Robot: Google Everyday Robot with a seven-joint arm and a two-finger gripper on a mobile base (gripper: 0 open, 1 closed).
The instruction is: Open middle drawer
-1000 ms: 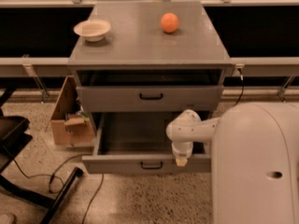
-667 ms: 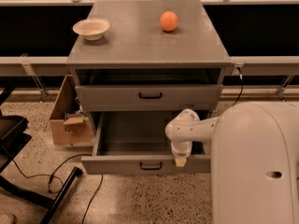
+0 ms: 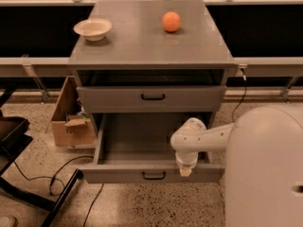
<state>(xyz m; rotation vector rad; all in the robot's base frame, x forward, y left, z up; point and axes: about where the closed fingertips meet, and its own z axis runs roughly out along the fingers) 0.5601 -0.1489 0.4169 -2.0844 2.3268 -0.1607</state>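
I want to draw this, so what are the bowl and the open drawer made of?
Bowl: maybe plastic or ceramic; it looks cream, smooth and thin-rimmed. Drawer: probably painted metal or board; it is flat matte grey with thin walls and a black handle. The gripper hangs over its front edge, right of the handle.

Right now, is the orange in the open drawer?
No, the orange sits on the cabinet top; the end effector hangs over the open middle drawer.

Claw (image 3: 185, 172) hangs at right front of middle drawer (image 3: 135, 143); left side free.
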